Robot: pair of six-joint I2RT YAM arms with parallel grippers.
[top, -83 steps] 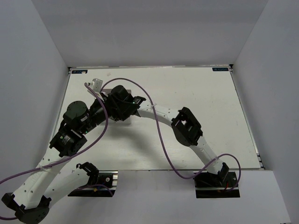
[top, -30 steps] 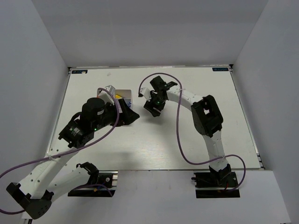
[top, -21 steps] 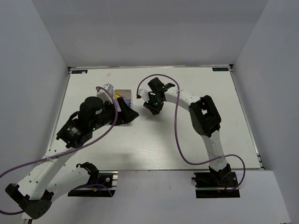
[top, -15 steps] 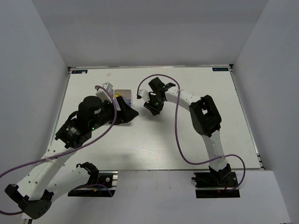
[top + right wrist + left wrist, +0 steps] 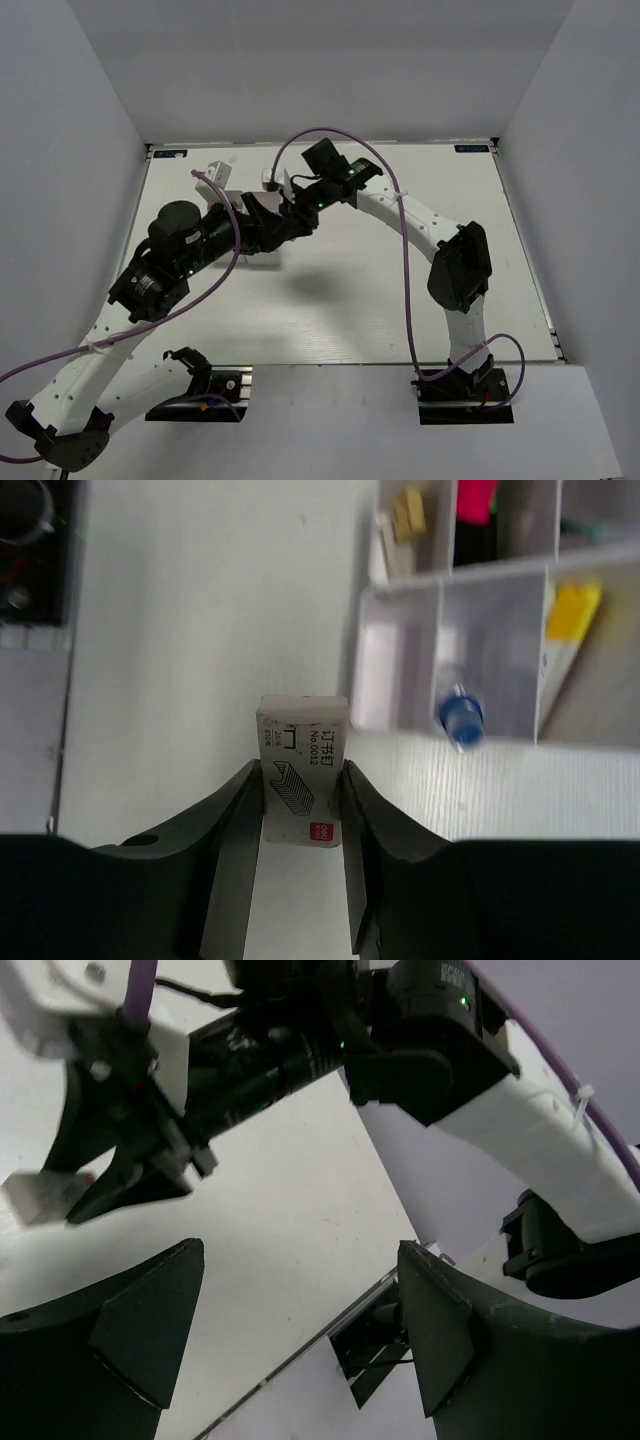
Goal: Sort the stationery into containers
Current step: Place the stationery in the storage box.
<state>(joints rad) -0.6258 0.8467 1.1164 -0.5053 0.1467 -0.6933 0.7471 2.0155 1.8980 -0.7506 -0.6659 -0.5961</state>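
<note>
Right claw (image 5: 302, 780) clenched on a small white cardboard staple box (image 5: 303, 742), over the white surface (image 5: 200, 630) just beside the white translucent plastic organizer box (image 5: 470, 572); 1 compartment contained a blue-capped clear glue bottle (image 5: 459, 718). Left claw (image 5: 300, 1260) stood released, gripping nothing.

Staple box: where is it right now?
In the right wrist view, the staple box is pinched in the right gripper, just left of the organizer box compartment holding the blue-capped glue bottle.

Fingers of left gripper (image 5: 300, 1258) spread wide, nothing between them. Beyond, right gripper (image 5: 100, 1182) pinches small pale box (image 5: 35, 1198) over white table (image 5: 290, 1195).
</note>
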